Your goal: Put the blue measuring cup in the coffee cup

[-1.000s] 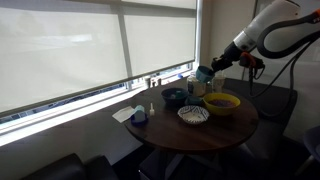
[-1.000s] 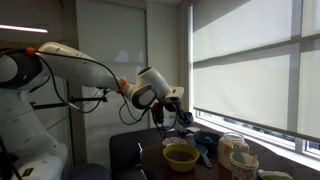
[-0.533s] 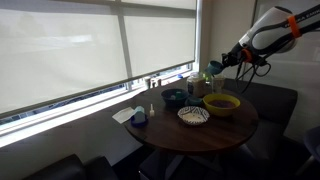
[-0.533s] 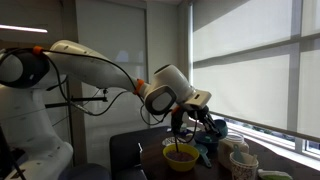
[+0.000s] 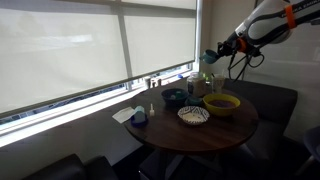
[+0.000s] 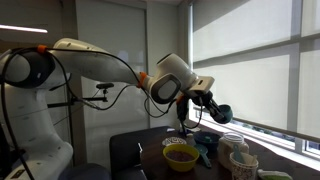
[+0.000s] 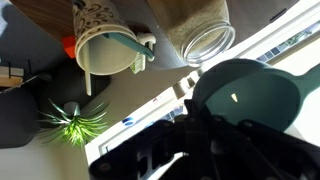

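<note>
One blue measuring cup (image 7: pixel 246 92) is pinched in my gripper (image 7: pixel 214 128), held in the air above the table (image 5: pixel 200 132) and not touching anything else. In the wrist view its hollow faces the camera and looks empty.

Below it in that view are one speckled coffee cup (image 7: pixel 106 48) and, just beside that, one clear glass jar (image 7: pixel 205 36). A thin teal stick lies across the coffee cup's mouth; I cannot tell what it is. A spiky green plant (image 7: pixel 72 122) sits apart from them.

An exterior view shows what the wrist view cuts off: three bowls on the round table, one yellow bowl (image 5: pixel 222 103), one patterned bowl (image 5: pixel 193 115) and one dark blue bowl (image 5: pixel 174 97), plus one small purple cup (image 5: pixel 139 117) beside a white napkin (image 5: pixel 122 114).

Only an exterior view from the arm's side shows my whole arm (image 6: pixel 95 62), with something brownish inside the yellow bowl.
</note>
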You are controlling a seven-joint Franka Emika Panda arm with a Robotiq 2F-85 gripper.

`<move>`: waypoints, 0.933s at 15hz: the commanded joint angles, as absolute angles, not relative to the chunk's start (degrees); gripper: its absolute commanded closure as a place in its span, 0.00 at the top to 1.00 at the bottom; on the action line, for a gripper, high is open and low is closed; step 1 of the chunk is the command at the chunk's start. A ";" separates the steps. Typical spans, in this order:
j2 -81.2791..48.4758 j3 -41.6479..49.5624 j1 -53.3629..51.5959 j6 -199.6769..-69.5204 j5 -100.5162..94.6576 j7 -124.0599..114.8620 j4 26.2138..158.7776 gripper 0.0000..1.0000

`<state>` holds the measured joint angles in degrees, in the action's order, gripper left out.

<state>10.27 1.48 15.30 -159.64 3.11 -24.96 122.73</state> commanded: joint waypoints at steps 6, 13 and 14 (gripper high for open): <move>10.61 5.08 17.46 -148.56 -1.13 -28.47 121.64 0.01; 4.94 10.68 13.09 -148.42 19.81 -23.06 119.41 0.01; 3.67 10.66 13.14 -147.66 19.79 -23.43 118.66 0.01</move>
<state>7.49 9.41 14.76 -148.96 15.08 -24.02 121.97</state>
